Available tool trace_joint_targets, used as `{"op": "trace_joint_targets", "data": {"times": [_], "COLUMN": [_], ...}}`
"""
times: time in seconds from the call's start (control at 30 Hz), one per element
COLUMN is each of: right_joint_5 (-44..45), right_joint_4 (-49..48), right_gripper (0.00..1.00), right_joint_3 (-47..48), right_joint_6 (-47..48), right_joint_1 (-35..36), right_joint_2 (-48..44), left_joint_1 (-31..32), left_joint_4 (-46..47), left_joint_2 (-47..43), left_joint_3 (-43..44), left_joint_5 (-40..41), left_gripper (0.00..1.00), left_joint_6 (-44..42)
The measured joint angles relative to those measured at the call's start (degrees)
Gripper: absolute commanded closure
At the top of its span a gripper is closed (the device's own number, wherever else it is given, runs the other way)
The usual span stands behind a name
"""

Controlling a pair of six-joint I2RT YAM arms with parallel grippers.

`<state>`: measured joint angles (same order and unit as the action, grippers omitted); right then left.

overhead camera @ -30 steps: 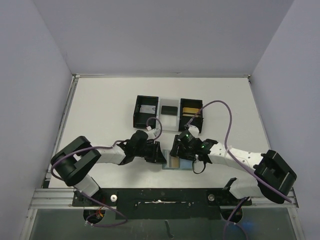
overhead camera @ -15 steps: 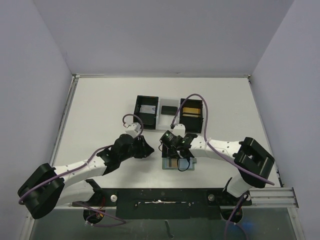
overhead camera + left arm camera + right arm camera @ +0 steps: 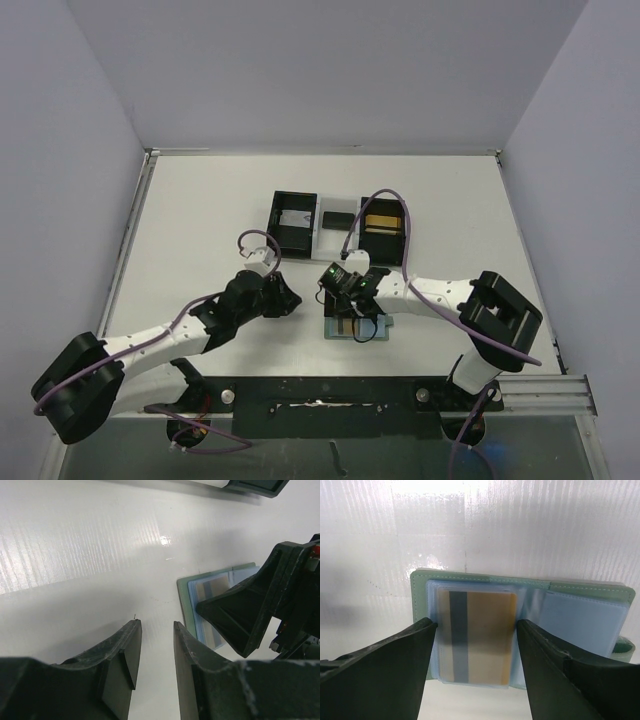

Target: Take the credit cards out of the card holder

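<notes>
**At 6 o'clock on the table (image 3: 200,210), the card holder (image 3: 580,617) lies open under the right gripper (image 3: 476,624)**

Inside the holder's pocket at 9 o'clock a gold card (image 3: 480,635) with a dark stripe sits behind clear plastic. The pocket at 3 o'clock looks pale blue, and I cannot tell if it holds anything. The right gripper hangs directly above, its two fingers well apart, one at each long side of the card, with nothing clamped. The left gripper (image 3: 155,630) waits near the holder at its 9 o'clock. Its fingers are a little apart with nothing between them, and they do not touch the holder.

The step in hand, as I judge it, is drawing this card out. The card is thin, stiff and flat, so a pinch from above has almost no edge to catch. It seems better to press one fingertip on the card through the pocket mouth and slide it outward until an edge stands free. Only then should the fingers close on it. The table is white, glossy and finely ribbed, so the light holder may slip. The left gripper could pin the cover at 9 o'clock first.

The cover is grey-green, soft-looking, with a stitched border and rounded corners. The pockets are shiny and half transparent. The fingers are dark, matt wedges. A three-compartment tray (image 3: 273,225) stands at 12 o'clock from the holder, probably the place for the cards.
</notes>
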<state>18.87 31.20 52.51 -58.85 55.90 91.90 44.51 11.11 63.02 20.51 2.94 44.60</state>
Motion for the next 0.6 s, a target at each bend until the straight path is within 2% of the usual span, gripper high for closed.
{"op": "trace_joint_targets", "data": {"times": [0.33,0.6], "right_joint_5": [-0.44,-3.8], "right_joint_4": [-2.19,-8.94], "right_gripper": [0.43,0.41], "right_joint_3": [-1.22,-7.15], "right_joint_6": [0.26,0.92], "right_joint_1": [-0.09,-2.45], "right_joint_2": [-0.17,-4.92], "left_joint_1": [0.0,-0.07], "left_joint_4": [0.02,0.24], "left_joint_2": [2.1,3.78], "left_joint_3": [0.0,0.33], "left_joint_5": [-1.14,-2.54], "left_gripper": [0.68,0.68], "left_joint_6": [-0.09,-0.33]}}
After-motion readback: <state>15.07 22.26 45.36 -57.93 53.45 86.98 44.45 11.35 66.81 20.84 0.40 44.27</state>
